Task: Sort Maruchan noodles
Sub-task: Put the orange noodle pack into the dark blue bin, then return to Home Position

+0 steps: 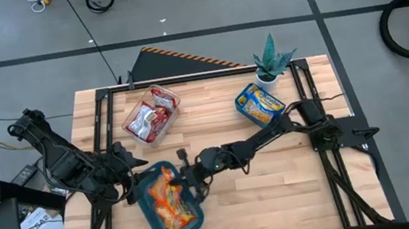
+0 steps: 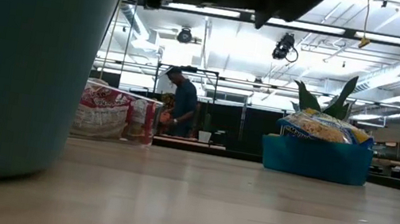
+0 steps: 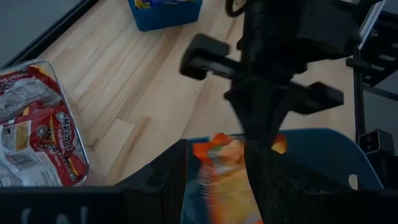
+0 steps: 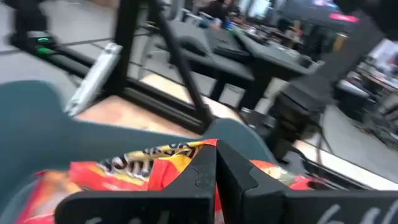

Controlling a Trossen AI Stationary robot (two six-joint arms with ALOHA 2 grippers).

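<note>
Near tray (image 1: pixel 152 218): lower left of the high view, holds the orange noodles (image 1: pixel 170 203) by kind.
Right gripper (image 1: pixel 192 183): over that tray, jaws pressed together, holding an orange packet.
Left gripper (image 1: pixel 136 185): at tray edge, jaws part open.
Far: red packets (image 1: pixel 151 119) in bin (image 1: pixel 173 96), yellow-and-blue packets (image 1: pixel 262 102) in the upper-right tray (image 1: pixel 246 113).

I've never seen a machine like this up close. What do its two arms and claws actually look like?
Both are matte black, built from slim jointed segments with chunky blocks at the joints. The left arm and right arm rise from black metal frames along the light wooden table. Each ends in a claw of two flat, dark, angular fingers. I see white markings on the claws.
</note>
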